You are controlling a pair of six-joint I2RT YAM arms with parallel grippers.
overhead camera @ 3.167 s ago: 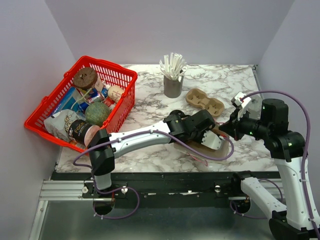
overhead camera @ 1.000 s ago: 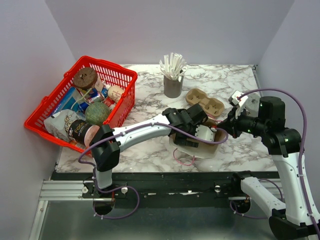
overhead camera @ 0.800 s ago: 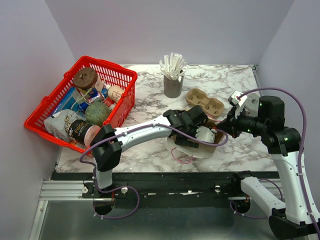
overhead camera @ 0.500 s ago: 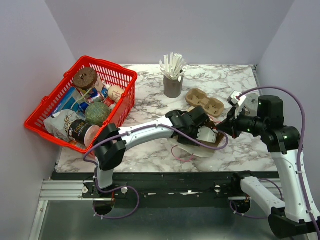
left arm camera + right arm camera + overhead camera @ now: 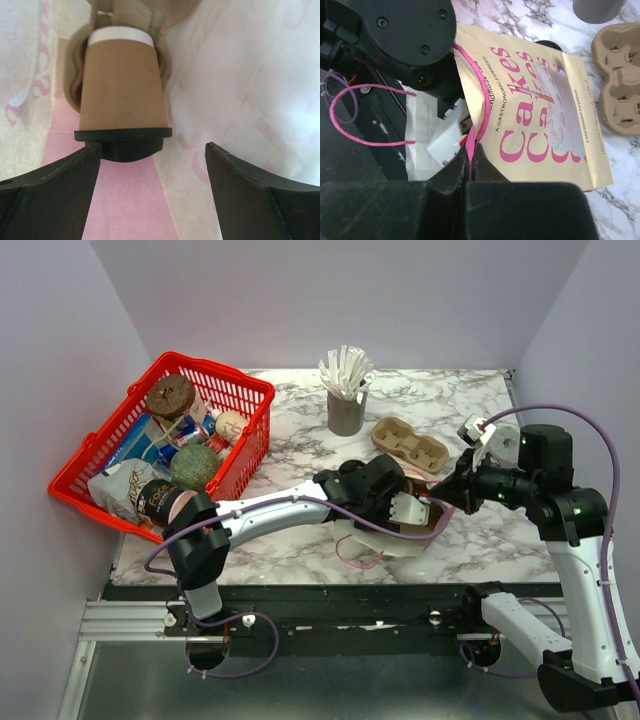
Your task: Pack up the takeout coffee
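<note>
Reaching into the paper bag (image 5: 540,115), the left hand (image 5: 152,146) stands wide, one finger on each side of the black lid (image 5: 131,145). The finger at 9 o'clock is just beside the lid's rim, and I cannot tell if it touches. The finger at 3 o'clock is well apart from it. The hand grips nothing.

The tan cup (image 5: 122,85) is inside the bag with its lid on. The lid points toward the bag's mouth and the base sits against something tan and moulded at the far end, which I cannot identify.

The right hand (image 5: 470,149) is closed narrow on the pink handle (image 5: 488,107) and holds the mouth of the bag up.

Compared with about three seconds ago, the bag has moved toward 9 o'clock on the worktop (image 5: 300,440). The left wrist went with it, and so did the loose pink loop (image 5: 352,552) at the near edge. The right hand followed and has kept its pinch. In the last second the left arm has mainly swung its elbow toward 9 o'clock, and the bag has hardly moved.

By my judgement the cup is already in the bag but not yet set right, so the packing itself is not yet done. What remains is to grip the cup by its lid and set it right, draw the left hand out without knocking the cup, and then let go of the handle. The pulp carrier (image 5: 410,445) lies outside the bag at 2 o'clock.
</note>
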